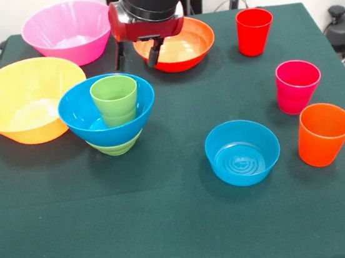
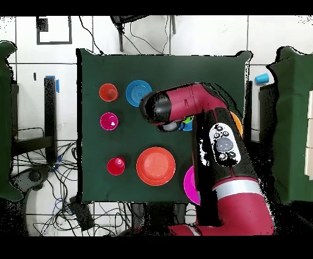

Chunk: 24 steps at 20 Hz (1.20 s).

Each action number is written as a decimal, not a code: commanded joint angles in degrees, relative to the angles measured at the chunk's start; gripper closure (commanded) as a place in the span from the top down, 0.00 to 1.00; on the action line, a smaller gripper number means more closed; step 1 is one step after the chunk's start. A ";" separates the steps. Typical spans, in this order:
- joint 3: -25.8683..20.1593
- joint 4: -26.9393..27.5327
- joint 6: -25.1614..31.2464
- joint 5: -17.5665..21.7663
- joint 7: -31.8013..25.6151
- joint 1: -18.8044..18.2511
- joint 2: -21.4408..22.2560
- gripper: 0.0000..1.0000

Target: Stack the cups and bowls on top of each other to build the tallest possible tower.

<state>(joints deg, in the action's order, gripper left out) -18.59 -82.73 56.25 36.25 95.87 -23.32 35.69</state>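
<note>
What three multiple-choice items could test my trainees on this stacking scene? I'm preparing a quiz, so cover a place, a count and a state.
1. Where does the light green cup stand?
A. Inside the wide blue bowl
B. Inside the big pink bowl
C. Alone on the table

2. How many cups stand alone on the table?
A. One
B. Three
C. Five

3. What is in the big yellow-orange bowl?
A. A red cup
B. A small bowl
C. Nothing

Answers:
1. A: the cup sits upright in the wide blue bowl, which itself rests on the small green bowl.
2. B: the red cup, the magenta-pink cup and the orange cup each stand apart.
3. C: its inside shows bare.
</note>
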 commanded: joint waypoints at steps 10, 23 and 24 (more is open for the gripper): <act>-15.10 -8.41 -14.49 -2.16 -12.19 -7.02 -3.54 1.00; -23.70 -5.71 -24.85 0.85 -12.40 -12.27 -12.99 1.00; -23.92 -5.56 -25.29 1.04 -12.14 -12.38 -13.18 1.00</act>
<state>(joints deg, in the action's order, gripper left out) -36.58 -87.31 35.37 34.12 95.87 -35.39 27.58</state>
